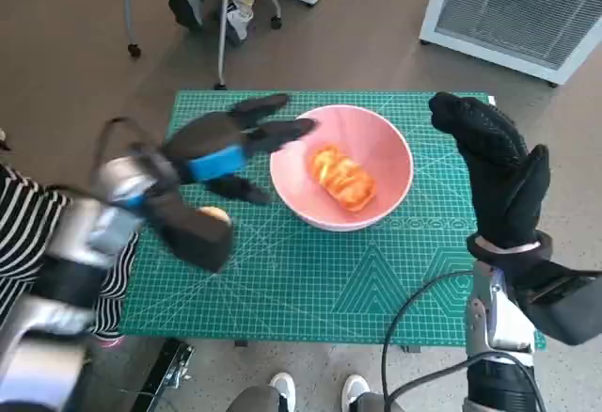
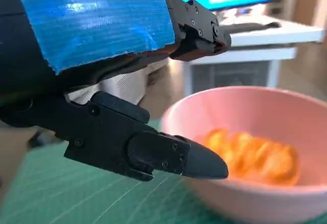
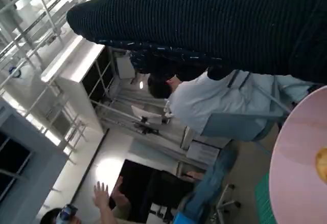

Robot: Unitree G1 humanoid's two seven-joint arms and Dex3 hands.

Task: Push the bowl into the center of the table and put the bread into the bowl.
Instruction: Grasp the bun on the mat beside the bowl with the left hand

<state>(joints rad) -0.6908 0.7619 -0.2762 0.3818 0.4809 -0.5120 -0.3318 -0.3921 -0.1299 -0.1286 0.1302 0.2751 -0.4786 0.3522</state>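
Bowl, pink, bread lying inside it, sits near the mat's middle, slightly toward the far edge; you see another bread roll still on the mat, so move the left hand to it without nudging the rim. Left hand: fingers spread, holding nothing, tips just beside the bowl's left rim, contact not discernible. Right hand: raised, fingers apart, empty, clear of the bowl's right side.

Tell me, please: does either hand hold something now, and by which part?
Nothing is held. The left hand is open beside the pink bowl; the right hand is open; one piece of bread lies inside.
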